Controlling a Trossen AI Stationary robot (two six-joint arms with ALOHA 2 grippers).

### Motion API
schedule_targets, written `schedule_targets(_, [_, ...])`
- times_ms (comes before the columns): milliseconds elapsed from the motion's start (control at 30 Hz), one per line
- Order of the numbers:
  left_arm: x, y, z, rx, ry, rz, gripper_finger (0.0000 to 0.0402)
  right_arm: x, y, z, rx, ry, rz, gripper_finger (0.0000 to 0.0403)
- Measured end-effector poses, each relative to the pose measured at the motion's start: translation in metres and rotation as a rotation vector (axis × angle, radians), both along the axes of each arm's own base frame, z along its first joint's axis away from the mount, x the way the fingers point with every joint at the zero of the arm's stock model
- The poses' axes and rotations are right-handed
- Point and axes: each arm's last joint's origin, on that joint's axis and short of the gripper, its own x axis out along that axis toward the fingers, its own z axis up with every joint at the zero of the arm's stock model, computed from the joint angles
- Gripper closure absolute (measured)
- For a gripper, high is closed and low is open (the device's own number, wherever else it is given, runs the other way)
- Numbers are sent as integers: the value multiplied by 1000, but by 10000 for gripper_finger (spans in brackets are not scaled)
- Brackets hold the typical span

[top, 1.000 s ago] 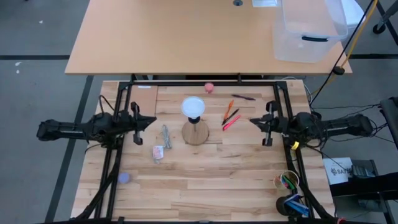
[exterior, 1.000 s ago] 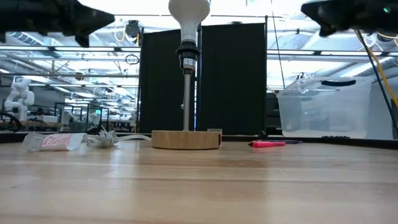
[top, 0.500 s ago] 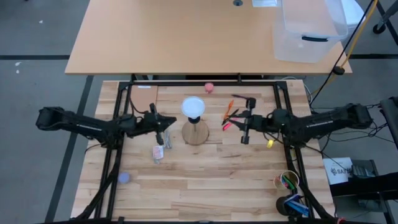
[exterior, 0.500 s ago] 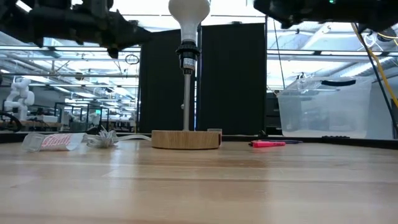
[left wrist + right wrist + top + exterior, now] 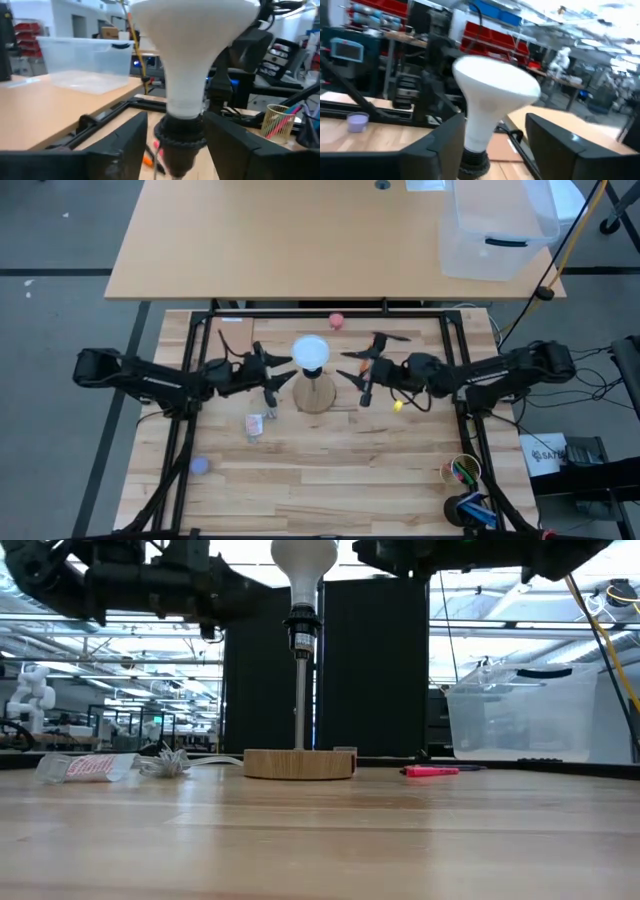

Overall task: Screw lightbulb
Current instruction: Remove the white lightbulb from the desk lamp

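Bulb (image 5: 311, 352): I see it upright in the socket.
Left end effector (image 5: 281, 371): fingers spread wide, just beside bulb, apart.
Right end effector (image 5: 355, 365): spread wide, opposite side, apart.

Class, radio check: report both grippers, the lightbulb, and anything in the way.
Left gripper open, left of lightbulb. Right gripper open, on its right. Bulb upright in socket, untouched. Nothing between.

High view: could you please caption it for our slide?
Both open grippers, left and right, flank the frosted white lightbulb standing in its round wooden-based socket.
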Motion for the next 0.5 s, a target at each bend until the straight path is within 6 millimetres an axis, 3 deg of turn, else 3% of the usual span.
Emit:
schedule_targets(233, [16,0,-5,9,54,-40,187,14,-2,-8,99,13,3,142])
schedule_targets(500, [27,1,-8,3,75,-42,187,46,-4,-18,154,41,1,133])
